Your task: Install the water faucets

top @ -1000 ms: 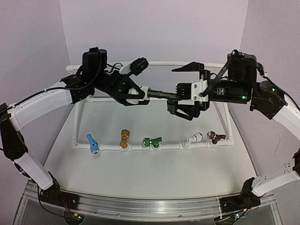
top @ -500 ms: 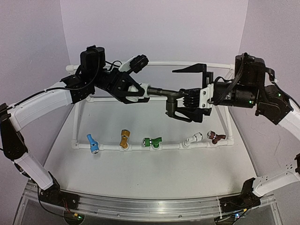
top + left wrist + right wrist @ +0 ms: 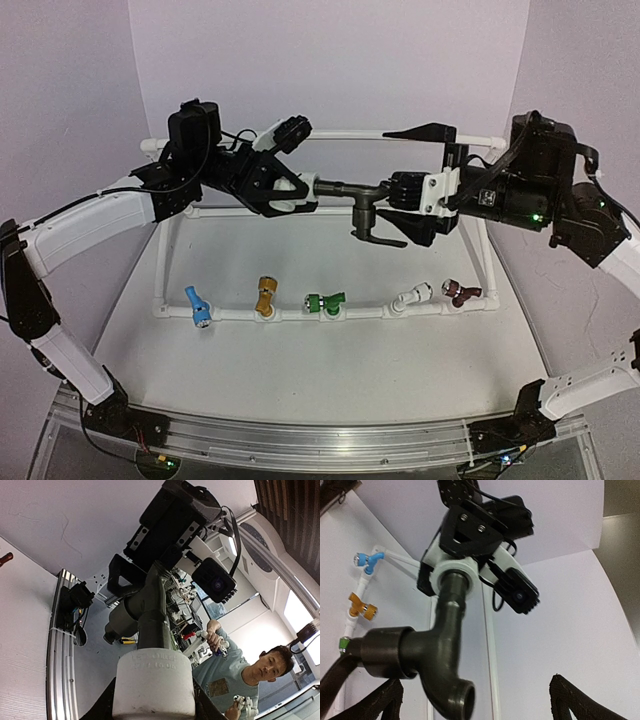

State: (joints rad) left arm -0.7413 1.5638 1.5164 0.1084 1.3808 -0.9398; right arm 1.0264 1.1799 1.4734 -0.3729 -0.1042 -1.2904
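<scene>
My left gripper is shut on the white plastic fitting of the dark grey faucet and holds it level in mid-air above the frame. The faucet's body points away from the left wrist camera. My right gripper is wide open, one finger above and one below the faucet's far end. In the right wrist view the faucet hangs close to the left fingertip, and the right fingertip stands well clear. The blue, gold, green, white and maroon faucets sit on the front pipe.
A white pipe frame stands on the table, with its rear rail behind both grippers and a side rail under the right arm. An aluminium rail runs along the near table edge.
The right gripper has drawn back to the right and risen a little, staying open. The left gripper has kept hold of the fitting and raised the faucet slightly, so it lies more level.
</scene>
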